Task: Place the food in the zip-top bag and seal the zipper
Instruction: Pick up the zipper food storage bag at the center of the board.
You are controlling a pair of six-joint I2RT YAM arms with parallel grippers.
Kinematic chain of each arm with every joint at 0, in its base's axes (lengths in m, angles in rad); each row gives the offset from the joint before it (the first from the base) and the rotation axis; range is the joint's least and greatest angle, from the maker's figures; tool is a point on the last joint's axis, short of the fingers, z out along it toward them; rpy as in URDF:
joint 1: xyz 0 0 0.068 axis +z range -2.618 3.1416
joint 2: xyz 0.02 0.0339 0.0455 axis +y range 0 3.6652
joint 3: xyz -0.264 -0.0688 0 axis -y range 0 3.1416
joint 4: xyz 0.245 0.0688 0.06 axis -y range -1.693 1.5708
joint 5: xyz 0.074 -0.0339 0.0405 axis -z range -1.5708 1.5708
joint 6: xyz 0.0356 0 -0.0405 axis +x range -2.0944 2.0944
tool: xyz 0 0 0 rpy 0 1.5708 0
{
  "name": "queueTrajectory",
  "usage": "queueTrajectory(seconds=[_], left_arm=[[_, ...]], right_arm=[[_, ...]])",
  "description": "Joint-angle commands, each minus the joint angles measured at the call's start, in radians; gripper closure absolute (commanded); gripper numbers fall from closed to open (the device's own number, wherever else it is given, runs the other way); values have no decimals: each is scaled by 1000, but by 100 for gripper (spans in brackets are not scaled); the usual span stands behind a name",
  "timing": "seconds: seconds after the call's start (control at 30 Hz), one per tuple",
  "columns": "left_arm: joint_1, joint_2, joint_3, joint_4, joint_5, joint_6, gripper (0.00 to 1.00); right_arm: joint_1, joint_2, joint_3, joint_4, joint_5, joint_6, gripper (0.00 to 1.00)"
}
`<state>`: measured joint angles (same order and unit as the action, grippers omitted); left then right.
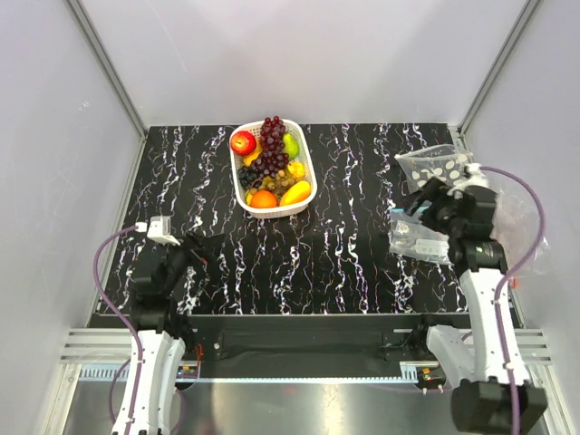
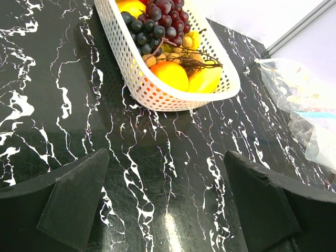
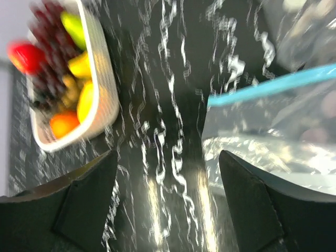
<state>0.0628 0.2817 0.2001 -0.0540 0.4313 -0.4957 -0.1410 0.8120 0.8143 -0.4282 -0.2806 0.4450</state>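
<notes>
Right gripper (image 3: 168, 155) fingers spread apart and empty, over the edge of the zip-top bag (image 3: 262, 126) at table (image 1: 344, 254) right, teal zipper (image 3: 273, 86) visible, left gripper (image 2: 165, 154) likewise spread and empty, near left, food (image 1: 272, 163) heaped in white basket (image 1: 237, 186), far centre.

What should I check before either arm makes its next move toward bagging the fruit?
1. Left pincer open and empty: ok.
2. Right pincer open and empty: ok.
3. Food gathered in the basket, nothing covering it: ok.
4. Zip-top bag lying on the table right beside the right pincer: ok.
5. Zipper open for loading: cannot tell.
</notes>
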Motion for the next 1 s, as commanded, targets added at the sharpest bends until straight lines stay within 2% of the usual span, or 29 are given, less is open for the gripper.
queueTrajectory(seconds=[0.0, 0.07, 0.17, 0.4, 0.63, 0.77, 0.87, 0.97], left_arm=[[-4, 13, -1, 49, 21, 0, 1], [-7, 16, -1, 51, 23, 0, 1], [-8, 20, 1, 52, 23, 0, 1], [-9, 33, 2, 51, 26, -6, 1], [-9, 40, 5, 51, 34, -7, 1], [-11, 45, 9, 51, 37, -7, 1], [-9, 50, 5, 49, 37, -9, 1], [-9, 57, 5, 72, 37, -10, 1]], right_arm=[[196, 105, 83, -125, 282, -58, 15], [300, 169, 111, -167, 422, -57, 16], [365, 288, 157, -217, 527, -54, 23], [460, 501, 242, -248, 690, -54, 28], [532, 693, 350, -355, 917, -81, 32], [554, 766, 378, -395, 978, -74, 46], [560, 802, 384, -417, 1011, -65, 48], [564, 825, 396, -435, 1034, -52, 61]])
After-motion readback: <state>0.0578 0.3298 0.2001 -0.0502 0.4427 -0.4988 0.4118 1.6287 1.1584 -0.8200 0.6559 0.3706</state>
